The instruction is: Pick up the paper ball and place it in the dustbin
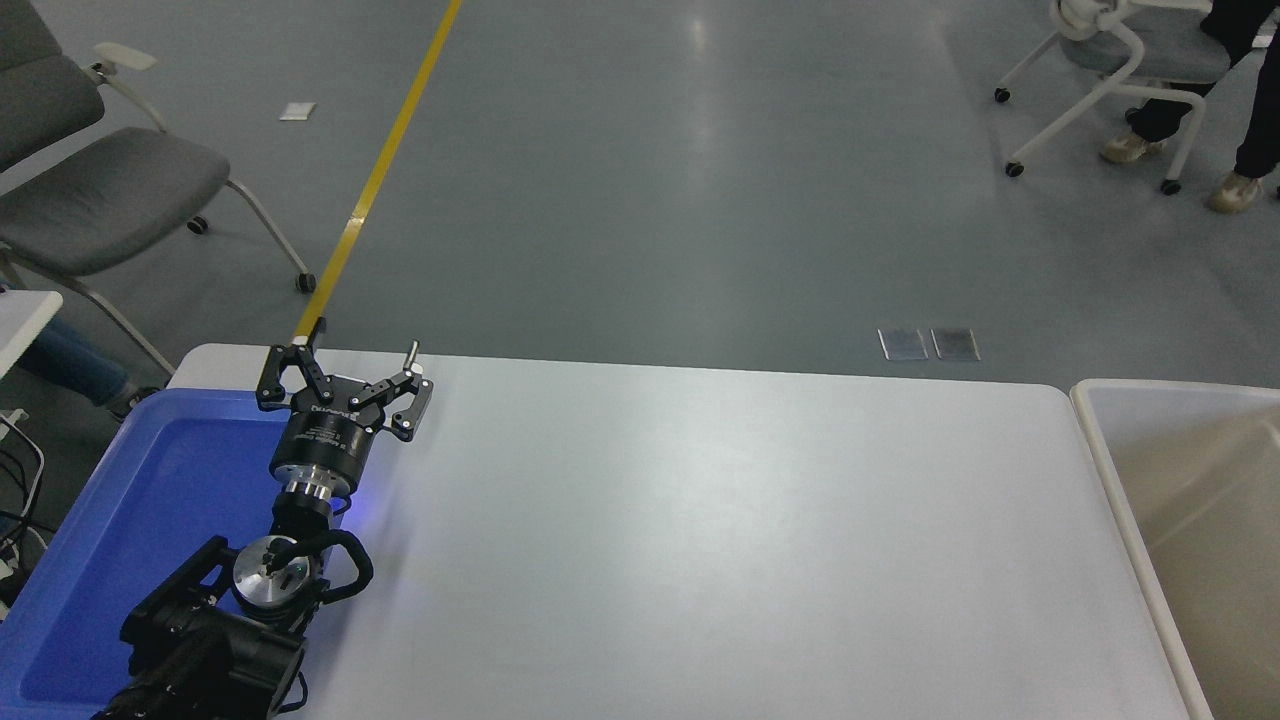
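The dustbin (1098, 428) is a cream-white bin with a thick rim and beige inside, at the table's right edge, partly cut off by the picture. No paper ball shows anywhere in view. My left gripper (362, 345) is open and empty, parked at the table's far left over the edge of a blue tray. My right arm and gripper are out of view.
A blue plastic tray (140, 500) lies at the left under my left arm. The white table (700, 540) spans the middle. A grey chair (100, 190) stands on the floor at the far left. A white chair (1110, 60) and a person's legs are at the top right.
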You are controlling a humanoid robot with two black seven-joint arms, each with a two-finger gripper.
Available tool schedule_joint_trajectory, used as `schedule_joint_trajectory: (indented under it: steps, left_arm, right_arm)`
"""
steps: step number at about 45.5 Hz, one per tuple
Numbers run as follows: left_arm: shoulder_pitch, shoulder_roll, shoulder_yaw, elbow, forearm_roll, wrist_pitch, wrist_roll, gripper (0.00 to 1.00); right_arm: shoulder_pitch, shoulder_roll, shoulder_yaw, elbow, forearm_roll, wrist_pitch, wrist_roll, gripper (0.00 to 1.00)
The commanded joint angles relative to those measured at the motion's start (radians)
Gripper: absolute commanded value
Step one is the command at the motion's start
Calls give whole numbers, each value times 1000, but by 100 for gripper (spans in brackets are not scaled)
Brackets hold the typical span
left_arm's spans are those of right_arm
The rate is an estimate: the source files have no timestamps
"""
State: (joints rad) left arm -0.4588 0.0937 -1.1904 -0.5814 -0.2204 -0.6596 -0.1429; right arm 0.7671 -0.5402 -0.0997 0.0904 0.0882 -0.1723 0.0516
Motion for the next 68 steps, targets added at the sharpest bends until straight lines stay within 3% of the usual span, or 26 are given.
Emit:
schedule_joint_trajectory:
  steps: [1, 51, 52, 53, 54, 55, 68]
  left_arm:
    - [0, 0, 0, 0, -1, 0, 0, 99]
    - [0, 0, 0, 0, -1, 2, 0, 99]
    - [0, 0, 0, 0, -1, 2, 0, 99]
    - [0, 0, 0, 0, -1, 2, 0, 99]
    - [0, 0, 0, 0, -1, 2, 0, 99]
    - [0, 0, 0, 0, -1, 2, 0, 99]
    - [0, 0, 0, 0, -1, 0, 0, 99]
  right_arm:
    - [-153, 181, 290, -120, 31, -26, -30, 0]
    - [-172, 212, 327, -112, 33, -9, -36, 0]
    - [-175, 212, 327, -112, 34, -9, -36, 7]
    - [-176, 212, 328, -112, 34, -9, -36, 29]
    - [-178, 212, 333, -112, 34, -9, -36, 59]
    - [-180, 212, 340, -112, 34, -7, -36, 100]
    - [-180, 210, 379, -112, 34, -4, -36, 100]
